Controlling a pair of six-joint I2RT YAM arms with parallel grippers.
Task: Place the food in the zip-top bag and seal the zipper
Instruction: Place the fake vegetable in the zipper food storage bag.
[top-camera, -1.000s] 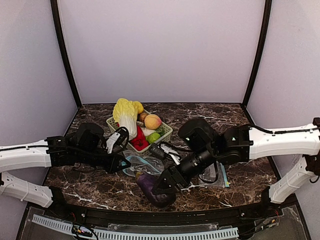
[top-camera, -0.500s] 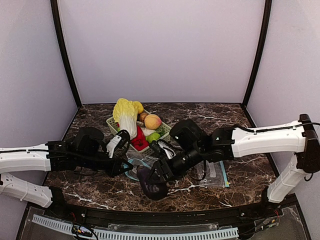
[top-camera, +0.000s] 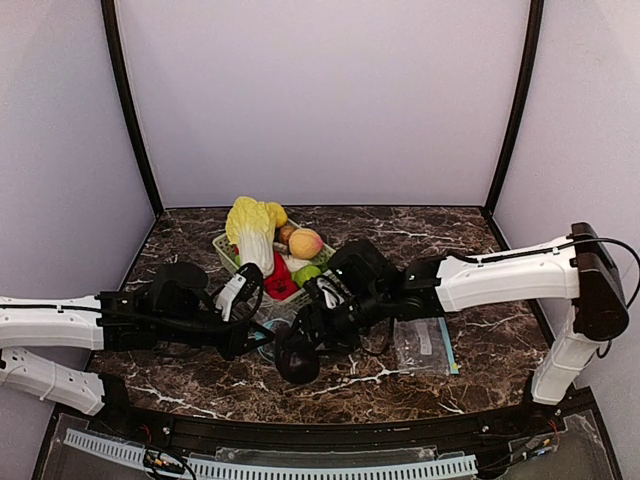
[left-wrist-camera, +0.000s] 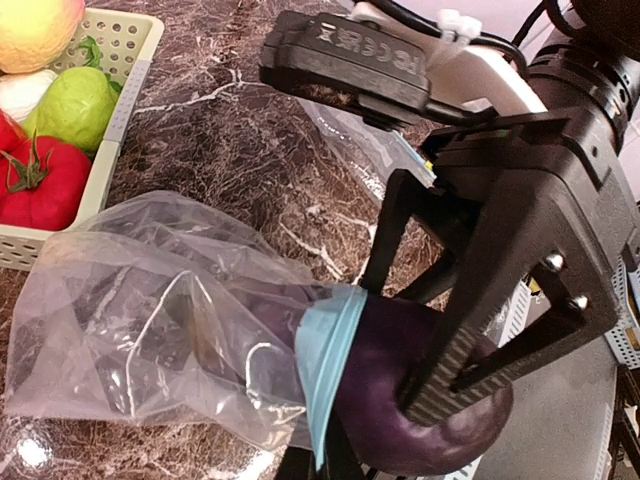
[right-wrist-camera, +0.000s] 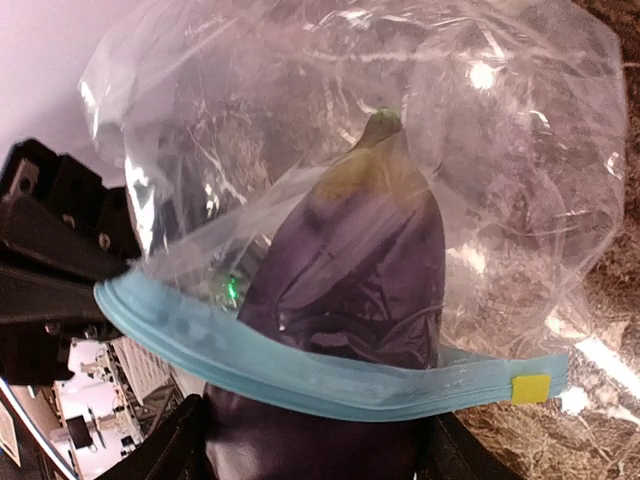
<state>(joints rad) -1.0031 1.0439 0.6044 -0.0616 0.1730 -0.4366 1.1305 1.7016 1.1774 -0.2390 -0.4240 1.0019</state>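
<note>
eggplant (left-wrist-camera: 385, 385) tip hazy inside bag (left-wrist-camera: 140, 300)

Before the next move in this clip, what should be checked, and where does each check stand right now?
1. Mouth held: the left end effector pinches the zip-top bag rim: ok.
2. Grip: the right end effector clamps the eggplant: ok.
3. Depth: eggplant fully past the zipper: not ok; stem end inside, rounded end outside.
4. Remaining food: peach and green fruit bagged: not ok; both lie in the basket.
5. Bag untorn: cannot tell.
</note>
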